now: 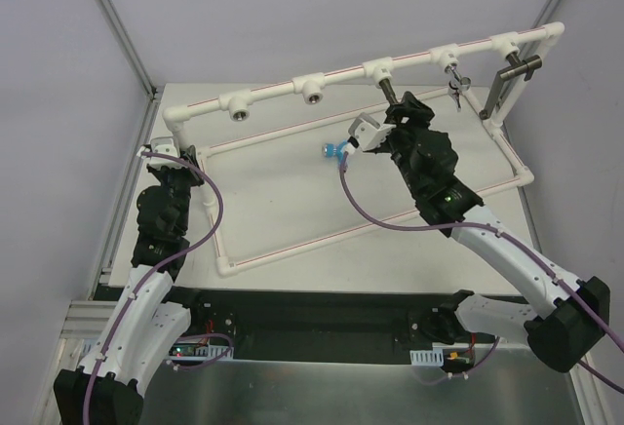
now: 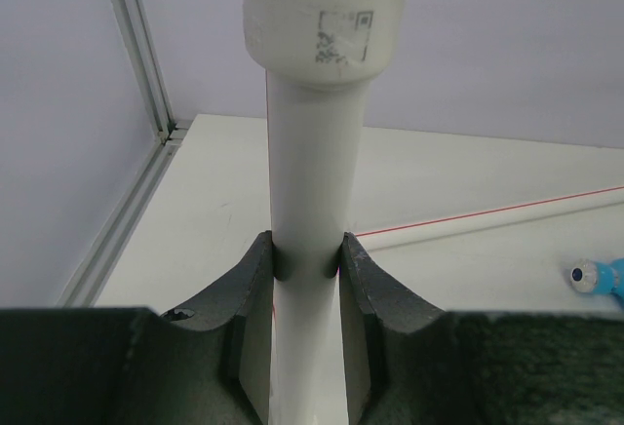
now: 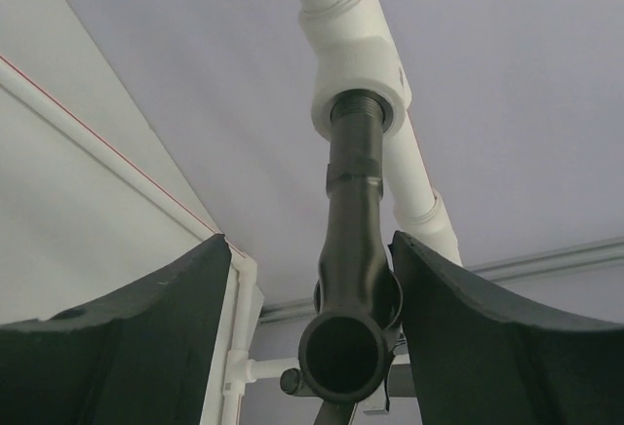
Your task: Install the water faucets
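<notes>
**Right arm:** extended forward to the top rail of the white pipe frame [image 1: 346,73], wrist pitched upward.

**Right end effector [image 3: 312,238]:** fingers [image 3: 458,328] apart, straddling the dark grey faucet [image 3: 353,211]. The faucet's threaded end sits in a tee socket [image 3: 359,74] directly ahead of the fingertips. One finger appears to touch the faucet body, though contact is not confirmed. The other stands clear.

**Left arm:** extended forward to the frame's far-left corner.

**Left end effector [image 2: 307,259]:** clamped on the upright post [image 2: 307,133], below an elbow fitting [image 2: 322,16].

**Blue-handled faucet [image 1: 334,151]:** lies on the bench [image 1: 283,181], near the right end effector and off to its left. It is well apart from the left end effector, to that one's right.
</notes>
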You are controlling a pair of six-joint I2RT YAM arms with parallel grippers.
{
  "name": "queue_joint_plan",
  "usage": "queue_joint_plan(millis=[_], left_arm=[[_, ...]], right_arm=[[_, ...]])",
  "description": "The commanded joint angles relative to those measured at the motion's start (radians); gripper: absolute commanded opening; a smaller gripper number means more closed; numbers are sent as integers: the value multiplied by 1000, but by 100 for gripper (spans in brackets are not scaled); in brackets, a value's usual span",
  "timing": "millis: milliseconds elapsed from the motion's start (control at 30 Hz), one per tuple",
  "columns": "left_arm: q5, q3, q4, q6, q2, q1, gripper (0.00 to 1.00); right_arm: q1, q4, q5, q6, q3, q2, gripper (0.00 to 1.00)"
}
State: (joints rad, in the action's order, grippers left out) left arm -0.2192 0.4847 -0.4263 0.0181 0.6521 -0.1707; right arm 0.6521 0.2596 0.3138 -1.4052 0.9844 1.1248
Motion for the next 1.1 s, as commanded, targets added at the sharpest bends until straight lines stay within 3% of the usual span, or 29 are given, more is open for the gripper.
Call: queue_joint_plan(millis=[0, 100, 200, 233, 300, 467, 533, 600, 767, 1067], left_arm=[[96, 14, -15, -35, -2, -35, 0], [95, 14, -17, -35, -3, -35, 0], [96, 14, -15, -33, -3, -35, 0], [96, 14, -15, -33, -3, -35, 0], [95, 14, -15, -33, -5, -35, 0], [93, 14, -15, -32, -9, -35, 0], [93, 14, -15, -32, -8, -35, 0], [95, 14, -17, -33, -9, -35, 0], [95, 12, -17, -33, -12, -36, 0], [93, 12, -17, -32, -17, -39, 0]], right_arm=[[1, 129, 44, -61, 8, 23, 65], [-5, 129, 59, -49, 13, 38, 52], [-12, 113, 67, 1, 25, 49, 27], [-14, 81, 65, 20, 33, 49, 13], [-17, 34, 59, 98, 66, 56, 2], [-35, -109, 13, 332, 131, 56, 2], [-61, -180, -71, 591, 160, 52, 2], [-87, -194, -110, 700, 168, 50, 2], [-132, -188, -214, 995, 163, 52, 2], [-215, -108, -354, 1354, 132, 49, 1]])
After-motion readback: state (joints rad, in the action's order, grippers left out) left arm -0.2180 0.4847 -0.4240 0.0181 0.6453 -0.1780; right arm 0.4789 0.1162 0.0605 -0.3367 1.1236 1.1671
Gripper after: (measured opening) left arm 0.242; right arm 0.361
